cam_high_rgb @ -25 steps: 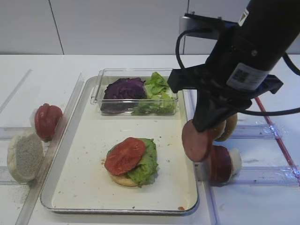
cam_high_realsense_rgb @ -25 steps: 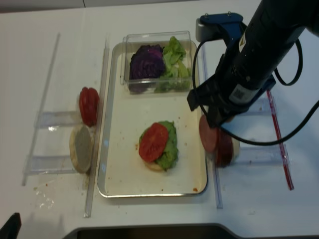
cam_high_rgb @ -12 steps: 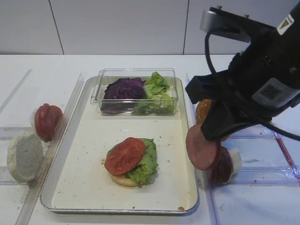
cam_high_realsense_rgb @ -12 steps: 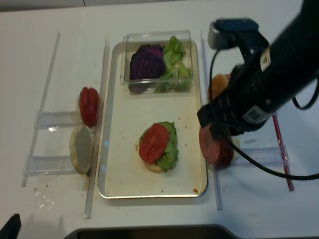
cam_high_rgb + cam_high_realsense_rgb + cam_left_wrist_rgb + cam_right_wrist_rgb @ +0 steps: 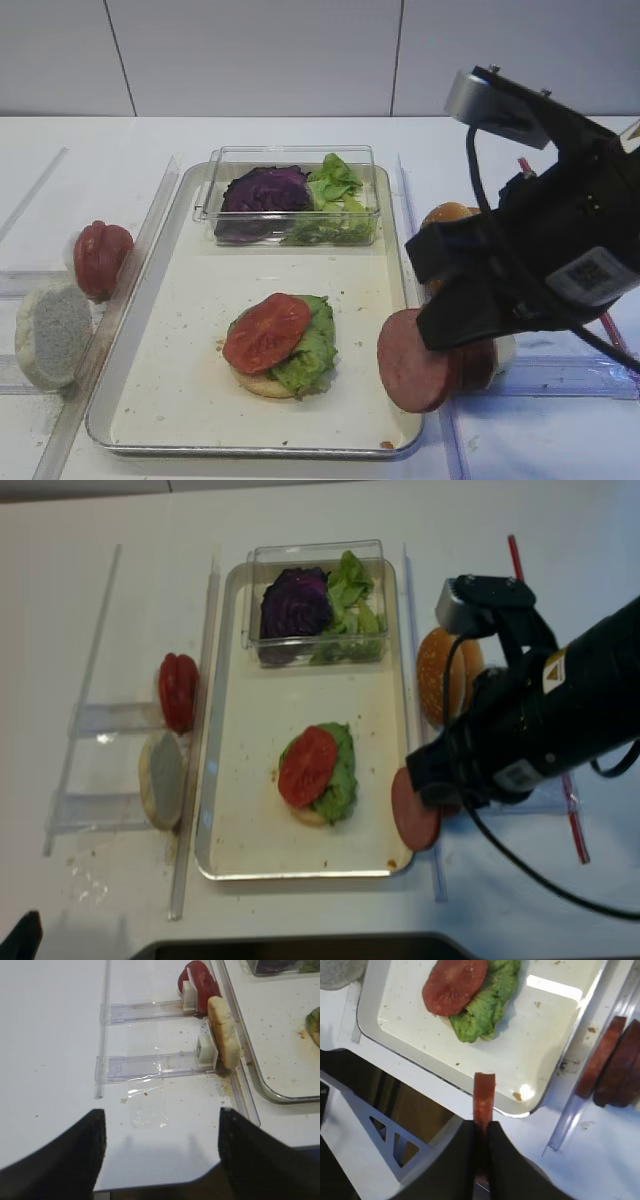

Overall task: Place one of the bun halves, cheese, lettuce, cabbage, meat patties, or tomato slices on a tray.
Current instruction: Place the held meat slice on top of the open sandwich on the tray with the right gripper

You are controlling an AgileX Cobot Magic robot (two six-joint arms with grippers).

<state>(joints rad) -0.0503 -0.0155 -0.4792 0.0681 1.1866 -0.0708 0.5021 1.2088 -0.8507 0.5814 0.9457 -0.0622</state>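
My right gripper [image 5: 482,1127] is shut on a meat patty [image 5: 412,375], held on edge. It hangs over the right rim of the silver tray [image 5: 180,390] near its front corner; from above, the meat patty [image 5: 414,812] overlaps that rim. On the tray floor sits a stack: a bun half [image 5: 258,384], lettuce [image 5: 314,352] and a tomato slice [image 5: 265,332] on top. More meat patties [image 5: 615,1065] stand in the right rack. My left gripper [image 5: 161,1115] is open and empty over the table's front edge, left of the tray.
A clear box [image 5: 290,155] at the tray's back holds purple cabbage [image 5: 265,188] and lettuce [image 5: 335,185]. The left rack carries tomato slices [image 5: 100,258] and a pale bun half [image 5: 52,335]. A golden bun half [image 5: 445,675] stands right of the tray.
My right arm has carried the patty level toward the table's front edge, from beside the right rack to the tray's front right rim. The golden bun half behind it has come into view.
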